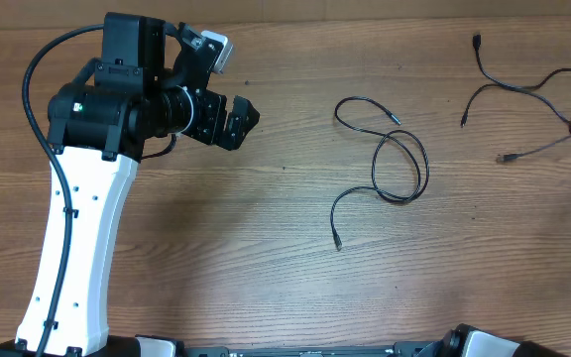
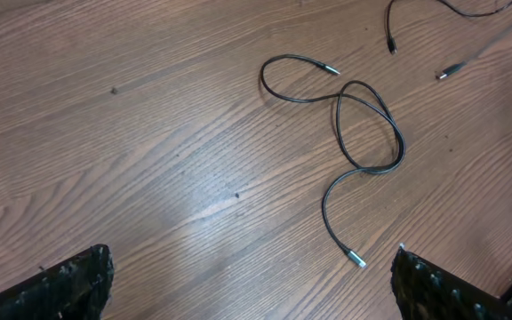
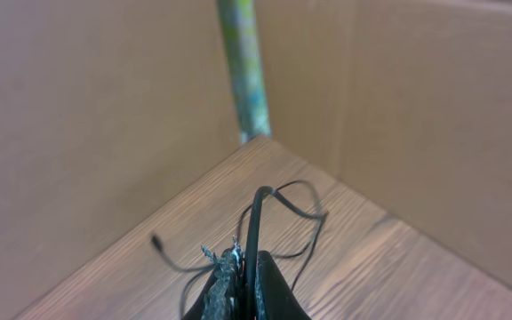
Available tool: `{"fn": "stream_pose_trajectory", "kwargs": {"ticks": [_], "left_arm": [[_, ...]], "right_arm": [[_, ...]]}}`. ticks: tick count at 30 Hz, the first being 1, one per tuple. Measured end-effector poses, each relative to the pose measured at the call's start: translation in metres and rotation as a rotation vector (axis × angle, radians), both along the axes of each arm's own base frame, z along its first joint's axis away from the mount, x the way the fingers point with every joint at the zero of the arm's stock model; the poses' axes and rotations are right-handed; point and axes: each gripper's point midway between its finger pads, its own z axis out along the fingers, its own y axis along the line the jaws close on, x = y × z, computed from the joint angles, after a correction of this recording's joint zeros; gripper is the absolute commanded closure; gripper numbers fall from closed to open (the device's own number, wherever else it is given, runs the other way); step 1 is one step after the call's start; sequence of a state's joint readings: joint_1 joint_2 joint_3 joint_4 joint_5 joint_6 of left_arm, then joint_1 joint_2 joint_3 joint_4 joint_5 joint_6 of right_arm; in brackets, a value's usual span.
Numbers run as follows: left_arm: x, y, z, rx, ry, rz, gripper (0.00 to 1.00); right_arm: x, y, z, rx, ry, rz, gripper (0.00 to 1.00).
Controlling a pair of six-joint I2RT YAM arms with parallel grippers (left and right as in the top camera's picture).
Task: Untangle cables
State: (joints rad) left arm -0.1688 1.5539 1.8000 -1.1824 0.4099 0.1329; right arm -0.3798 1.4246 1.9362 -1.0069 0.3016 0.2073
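Observation:
One thin black cable lies loosely looped in the middle of the table, a plug at each end; the left wrist view shows it too. More cables sprawl at the far right. My left gripper hovers to the left of the looped cable. It is open and empty, and that cable's near plug lies well away from the fingers. My right gripper shows only in its wrist view, shut on a black cable that rises between its fingers; other strands trail beyond.
The table is brown wood. The white left arm stretches along the left side. In the right wrist view, cardboard walls and a green post close off the table's corner.

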Motion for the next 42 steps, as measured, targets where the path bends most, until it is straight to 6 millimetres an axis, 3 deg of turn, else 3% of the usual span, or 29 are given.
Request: {"fn": "stream_pose_trajectory", "kwargs": {"ticks": [11, 19, 26, 29, 34, 37, 42], "left_arm": [[0.000, 0.000, 0.000, 0.000, 0.000, 0.000, 0.00], [0.000, 0.000, 0.000, 0.000, 0.000, 0.000, 0.00], [0.000, 0.000, 0.000, 0.000, 0.000, 0.000, 0.00], [0.000, 0.000, 0.000, 0.000, 0.000, 0.000, 0.00], [0.000, 0.000, 0.000, 0.000, 0.000, 0.000, 0.00], [0.000, 0.000, 0.000, 0.000, 0.000, 0.000, 0.00], [0.000, 0.000, 0.000, 0.000, 0.000, 0.000, 0.01]], "right_arm": [[0.020, 0.019, -0.015, 0.081, 0.009, 0.132, 0.96], [0.039, 0.017, -0.056, 0.162, 0.109, 0.142, 0.96], [0.041, 0.012, -0.060, 0.164, 0.119, 0.127, 0.96], [0.038, -0.002, -0.061, 0.164, 0.114, 0.092, 0.96], [0.028, -0.048, -0.065, 0.163, 0.096, -0.014, 0.96], [0.016, -0.085, -0.066, 0.157, 0.074, -0.100, 0.96], [0.002, -0.120, -0.070, 0.152, 0.061, -0.184, 0.96]]}}
